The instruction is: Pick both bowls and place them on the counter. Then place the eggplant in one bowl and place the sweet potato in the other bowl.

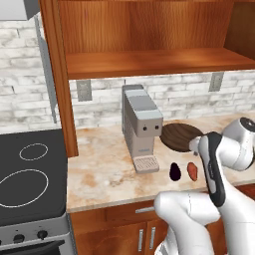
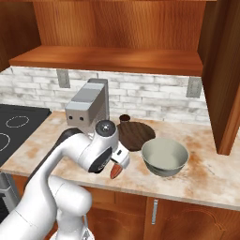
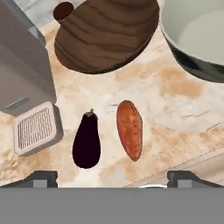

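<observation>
Above the counter edge, arm: bent forward and down over the counter [image 2: 206, 180], hand hanging over the front strip right of the coffee machine [image 1: 141, 127].
Gripper [image 3: 111, 177]: fingers spread wide with nothing between them; one tip [image 3: 41, 178] and the other flank the bottom of the hand view.
Grey-green bowl [image 2: 165, 157]: upright on the counter, well right of the coffee machine; the right base view shows it whole, while the arm covers it in the left base view.
Wooden bowl [image 2: 135, 135]: on the counter just right of the coffee machine, a small dark cup [image 2: 124, 118] behind it.
Eggplant [image 3: 86, 141]: lying on the counter near the machine's drip tray, beyond the fingertips, untouched.
Sweet potato [image 3: 130, 129]: just beside the eggplant, apart from it, on the side away from the coffee machine.
</observation>
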Motion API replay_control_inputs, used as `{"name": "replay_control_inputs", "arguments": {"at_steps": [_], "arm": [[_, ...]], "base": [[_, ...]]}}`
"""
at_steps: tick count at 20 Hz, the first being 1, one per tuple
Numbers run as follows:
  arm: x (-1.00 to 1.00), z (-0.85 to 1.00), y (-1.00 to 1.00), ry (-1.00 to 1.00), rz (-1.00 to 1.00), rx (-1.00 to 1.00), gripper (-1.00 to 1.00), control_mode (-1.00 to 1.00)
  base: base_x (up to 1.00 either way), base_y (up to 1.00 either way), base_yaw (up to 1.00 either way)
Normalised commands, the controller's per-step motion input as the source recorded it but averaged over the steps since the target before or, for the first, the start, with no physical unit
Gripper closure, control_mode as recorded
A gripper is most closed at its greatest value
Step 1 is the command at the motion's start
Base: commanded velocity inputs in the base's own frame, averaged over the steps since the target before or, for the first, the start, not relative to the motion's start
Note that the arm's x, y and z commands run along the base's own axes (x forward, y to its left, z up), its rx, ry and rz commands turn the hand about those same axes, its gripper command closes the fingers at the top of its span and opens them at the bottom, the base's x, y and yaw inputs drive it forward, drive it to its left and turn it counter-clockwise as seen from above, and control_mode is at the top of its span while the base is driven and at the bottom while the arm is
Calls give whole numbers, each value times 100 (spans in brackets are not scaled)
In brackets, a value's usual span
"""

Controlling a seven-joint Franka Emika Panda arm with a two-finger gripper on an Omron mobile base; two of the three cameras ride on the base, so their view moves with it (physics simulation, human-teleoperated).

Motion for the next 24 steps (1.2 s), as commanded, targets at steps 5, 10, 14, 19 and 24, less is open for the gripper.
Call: {"name": "replay_control_inputs", "arguments": {"at_steps": [5, 10, 14, 19, 24], "arm": [[19, -22, 4, 2, 24, -13, -100, -100], [1, -22, -3, 8, 18, -15, -100, -100], [0, -20, -4, 6, 11, -8, -100, -100], [3, -26, 0, 9, 2, -3, -100, -100], [17, -26, 0, 11, 0, 0, -100, -100]], "base": [[0, 0, 0], [0, 0, 0], [0, 0, 0], [0, 0, 0], [0, 0, 0]]}}
